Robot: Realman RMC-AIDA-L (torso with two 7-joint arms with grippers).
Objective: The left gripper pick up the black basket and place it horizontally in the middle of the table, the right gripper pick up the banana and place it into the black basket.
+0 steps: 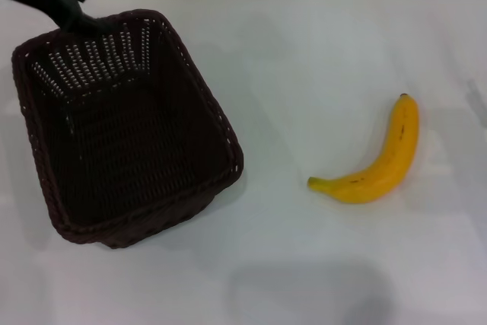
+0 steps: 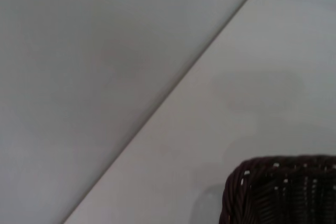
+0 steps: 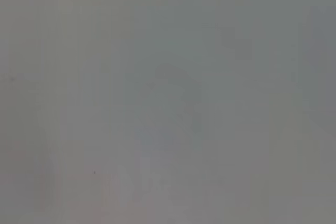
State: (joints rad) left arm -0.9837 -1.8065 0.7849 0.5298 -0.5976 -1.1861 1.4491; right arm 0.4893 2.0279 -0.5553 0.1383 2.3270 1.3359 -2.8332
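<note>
Dark brown-black wicker makes up the black basket [image 1: 125, 131], which sits on the left part of the table [image 1: 304, 58], its long side running away from the robot at a slant rather than crosswise, the open top facing up and the slatted far wall letting light through. The left gripper [image 1: 76, 17] reaches in from the far left corner of the head view and meets the basket's far rim; its dark jaw lies against the rolled edge there, but whether the fingers are clamped on the rim or merely touching it cannot be told from this angle. The left wrist view shows only one corner of the basket [image 2: 283, 190] against the white tabletop [image 2: 252, 87], with the table's edge crossing the picture diagonally. The banana [image 1: 377, 161] lies flat on the right part of the table, well apart from the basket, its dark tip pointing away from the robot and its stem end turned toward the basket. The right gripper does not appear in the head view, and the right wrist view gives only a blank grey field.
</note>
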